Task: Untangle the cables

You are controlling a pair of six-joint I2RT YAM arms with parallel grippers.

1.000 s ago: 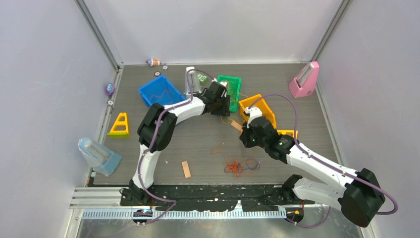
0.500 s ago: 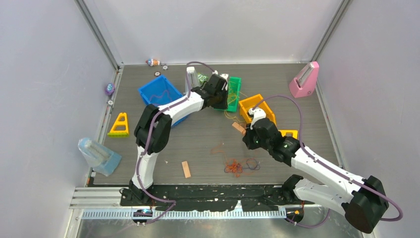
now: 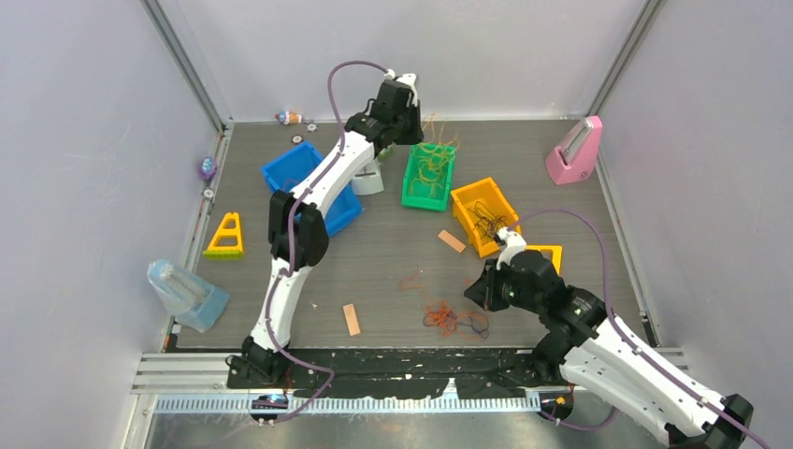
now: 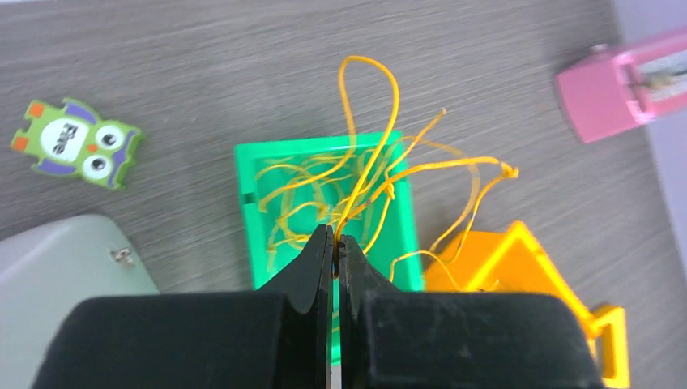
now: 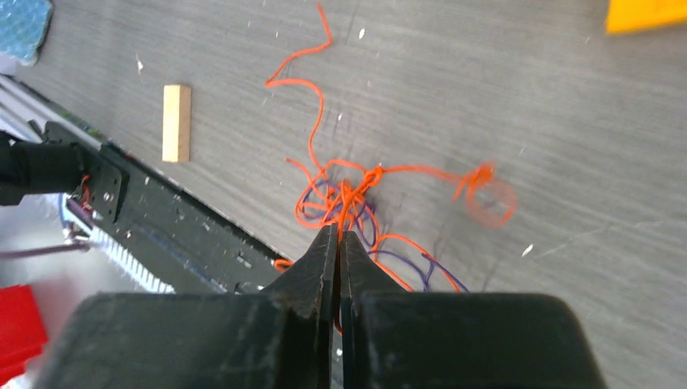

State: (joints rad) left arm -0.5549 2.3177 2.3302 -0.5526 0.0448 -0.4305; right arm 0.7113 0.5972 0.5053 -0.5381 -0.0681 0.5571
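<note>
Room for moving is lying open across the middle of the table [image 3: 393, 253], while the orange and purple tangle [image 3: 454, 316] is sitting close to the near edge, right of a tan strip [image 3: 351, 319], with the right gripper [image 5: 338, 239] pinching together on its orange strands. Toward the far edge the left gripper [image 4: 334, 243], jaws pressed together on yellow cables [image 4: 387, 190], is holding them raised over the green bin [image 3: 408, 192], where more yellow loops are lying. Just beside it the orange bin [image 3: 465, 199] is holding dark strands, and the blue bin [image 3: 281, 176] is sitting nearer the far left corner.
</note>
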